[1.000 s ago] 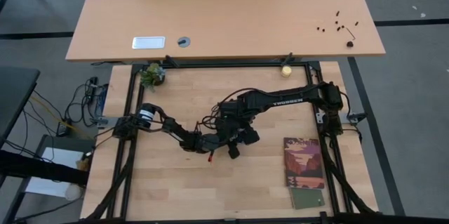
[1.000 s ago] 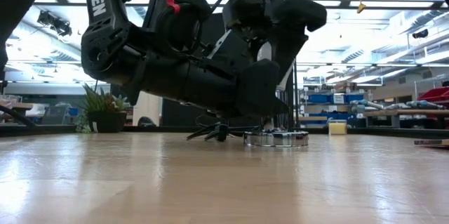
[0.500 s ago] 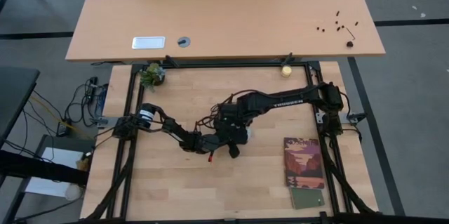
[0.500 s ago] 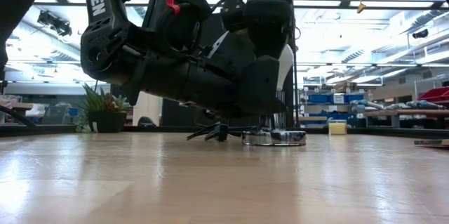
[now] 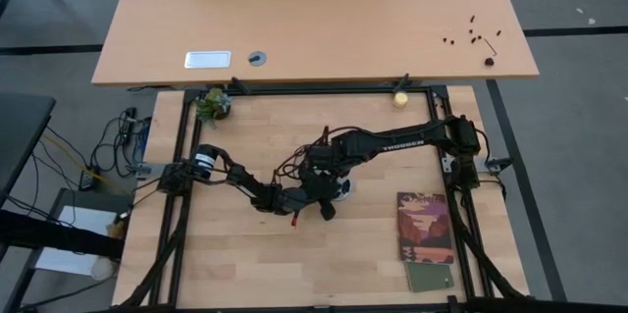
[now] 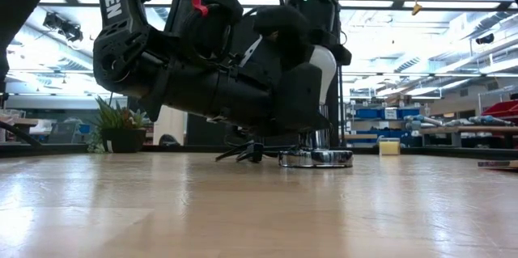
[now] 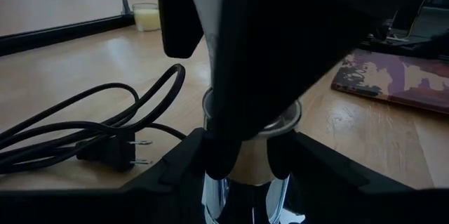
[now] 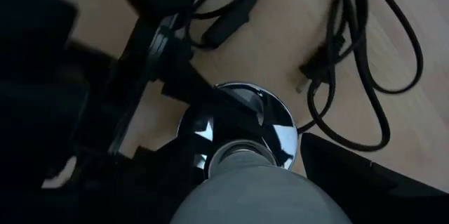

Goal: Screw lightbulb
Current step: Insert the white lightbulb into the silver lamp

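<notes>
Right claw pinches the lightbulb over the socket, left claw clamping its neck; twisting comes next.

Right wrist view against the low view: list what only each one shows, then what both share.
Only the right wrist view looks down over the lightbulb into the socket disc's opening. Only the low view shows the potted plant, the room's shelves and the ceiling behind the arms. Both show the shiny disc sitting on the table with the white bulb above it.
</notes>
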Robot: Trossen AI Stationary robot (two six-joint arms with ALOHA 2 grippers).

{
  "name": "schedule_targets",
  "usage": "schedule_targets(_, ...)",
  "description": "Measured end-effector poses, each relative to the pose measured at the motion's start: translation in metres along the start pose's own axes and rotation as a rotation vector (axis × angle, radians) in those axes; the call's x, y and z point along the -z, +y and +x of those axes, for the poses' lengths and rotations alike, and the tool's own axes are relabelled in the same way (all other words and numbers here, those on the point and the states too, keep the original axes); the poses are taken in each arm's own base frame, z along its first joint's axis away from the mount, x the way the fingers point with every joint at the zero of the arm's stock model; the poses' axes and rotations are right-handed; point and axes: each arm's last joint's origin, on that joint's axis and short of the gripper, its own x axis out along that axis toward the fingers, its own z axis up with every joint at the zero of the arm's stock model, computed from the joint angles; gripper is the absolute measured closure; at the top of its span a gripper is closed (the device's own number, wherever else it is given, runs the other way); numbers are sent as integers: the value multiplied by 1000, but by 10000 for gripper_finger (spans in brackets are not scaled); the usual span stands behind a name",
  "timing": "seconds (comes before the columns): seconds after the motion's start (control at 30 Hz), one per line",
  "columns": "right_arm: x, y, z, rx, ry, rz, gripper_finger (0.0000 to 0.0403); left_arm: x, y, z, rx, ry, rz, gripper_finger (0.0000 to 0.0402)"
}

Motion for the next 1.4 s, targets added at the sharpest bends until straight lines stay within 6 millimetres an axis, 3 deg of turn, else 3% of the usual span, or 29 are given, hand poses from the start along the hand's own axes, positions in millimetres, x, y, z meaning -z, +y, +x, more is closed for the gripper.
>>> schedule_targets(0.17, -1, 0, 0, 13, -20, 91, 138, 0, 0, 0, -3, 0, 1, 217)
schedule_targets(0.33, -1, -1, -2, 15, -29, 76, 134, 0, 0, 0, -8, -1, 2, 217)
schedule_targets(0.73, -5, -9, -22, -41, -69, 8, 60, 0, 2, 1, -27, 2, 3, 217)
schedule_targets(0.93, -4, -9, -22, -54, -54, -49, 51, 0, 2, 1, -26, 8, 9, 217)
schedule_targets(1.4, -27, -18, -64, -105, -117, -236, 52, 2, 2, 0, -29, 27, 28, 217)
